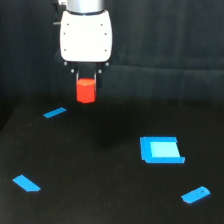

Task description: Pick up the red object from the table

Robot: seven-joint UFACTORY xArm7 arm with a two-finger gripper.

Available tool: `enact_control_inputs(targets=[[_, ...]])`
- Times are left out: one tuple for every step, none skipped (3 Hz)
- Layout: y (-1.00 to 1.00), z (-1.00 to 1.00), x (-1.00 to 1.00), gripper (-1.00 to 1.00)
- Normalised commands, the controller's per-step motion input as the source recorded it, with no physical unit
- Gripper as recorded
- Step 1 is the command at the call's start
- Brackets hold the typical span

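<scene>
While the end effector (86, 86) hangs above the tabletop (100, 190), its dark fingers are clamped on the red object (86, 90), which sits between them and clear of the surface. The red object is a short, stubby block of bright red-orange colour with a smooth matte look; its exact facets are too blurred to tell. Above it, the arm's housing (86, 34) is a rounded white shell. Four flat blue pieces lie on the matte black tabletop: a narrow strip (54, 113) just below the end effector toward the exterior view's left, a larger square piece (161, 150) below it toward the exterior view's right, an elongated piece (26, 183) far below at the left, and a rounded tab (195, 194) far below at the right. A black pleated curtain (170, 35) forms the backdrop.
</scene>
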Motion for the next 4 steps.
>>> enact_control_inputs(targets=[[-0.1, 0.02, 0.1, -1.0], [-0.07, -0.03, 0.01, -1.0], [-0.07, 0.02, 0.01, -1.0], [-0.05, 0.05, 0.14, -1.0]])
